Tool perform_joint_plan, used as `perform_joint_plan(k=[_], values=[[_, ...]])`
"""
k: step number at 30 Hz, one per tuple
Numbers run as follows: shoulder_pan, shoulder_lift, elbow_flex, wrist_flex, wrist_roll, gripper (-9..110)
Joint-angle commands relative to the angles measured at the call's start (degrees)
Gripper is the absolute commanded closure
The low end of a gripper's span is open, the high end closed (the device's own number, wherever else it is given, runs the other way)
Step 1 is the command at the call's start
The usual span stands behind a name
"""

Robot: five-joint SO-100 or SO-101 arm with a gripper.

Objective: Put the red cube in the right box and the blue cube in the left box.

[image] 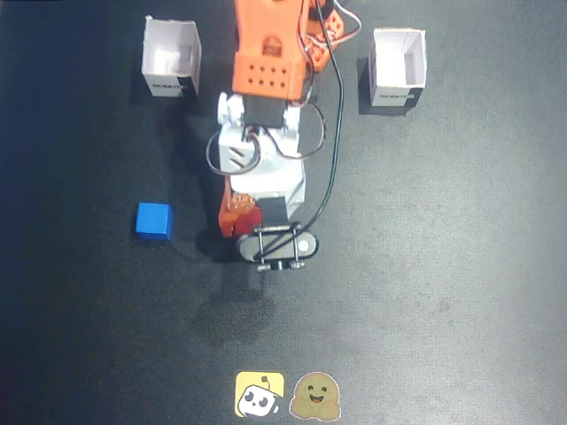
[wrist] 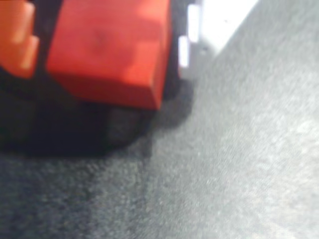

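Observation:
The red cube (wrist: 107, 50) fills the upper left of the wrist view, between an orange finger (wrist: 17, 40) on its left and a white finger (wrist: 197, 30) on its right. Thin dark strips separate it from both, and I cannot tell whether they touch. In the fixed view only a sliver of the red cube (image: 250, 213) shows under my gripper (image: 244, 217) at the table's middle. The blue cube (image: 152, 220) lies alone to the gripper's left. One white box (image: 171, 55) stands at the top left and another white box (image: 398, 66) at the top right.
The arm (image: 266, 106) reaches down from the top centre with a black cable (image: 337, 124) looping along its right side. Two stickers (image: 288, 395) lie near the bottom edge. The dark mat (image: 443, 266) covers the table.

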Motion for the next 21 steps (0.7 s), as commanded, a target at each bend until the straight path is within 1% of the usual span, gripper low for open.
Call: perform_joint_plan(k=[1,7,16,21], values=[[-0.26,-1.23,-3.69,-2.29,0.35,79],[0.35,-3.69,-3.52,-4.66,0.09,81],[1.58,-3.69,-2.46,-5.19,-0.09,83],[2.11,-3.78,-2.02,-5.62,-0.35,87]])
